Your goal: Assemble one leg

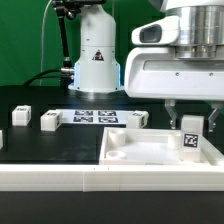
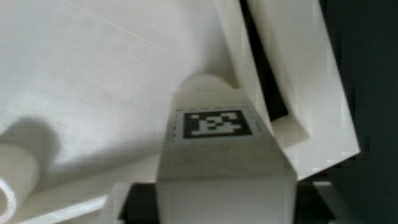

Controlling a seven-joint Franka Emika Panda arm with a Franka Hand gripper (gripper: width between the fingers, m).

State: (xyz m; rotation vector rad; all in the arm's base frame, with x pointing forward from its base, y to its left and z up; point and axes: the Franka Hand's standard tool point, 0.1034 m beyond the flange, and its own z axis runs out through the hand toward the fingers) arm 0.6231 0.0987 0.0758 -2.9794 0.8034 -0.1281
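Note:
My gripper point(image 1: 190, 108) is shut on a leg point(image 1: 191, 133), a small white post with a black-and-white tag, held upright over the exterior view's right corner of the large white tabletop point(image 1: 140, 152). In the wrist view the leg point(image 2: 217, 140) runs out from between my dark fingers point(image 2: 139, 198), its far end near the tabletop's point(image 2: 89, 90) corner and raised rim. A round socket point(image 2: 15, 165) shows at the frame edge. Whether the leg's lower end touches the tabletop is hidden.
Other loose legs lie on the black table: one point(image 1: 21, 115), one point(image 1: 50, 121), one point(image 1: 138, 119), and one at the exterior view's left edge point(image 1: 2, 137). The marker board point(image 1: 95, 116) lies behind them. A white rail point(image 1: 60, 178) borders the front.

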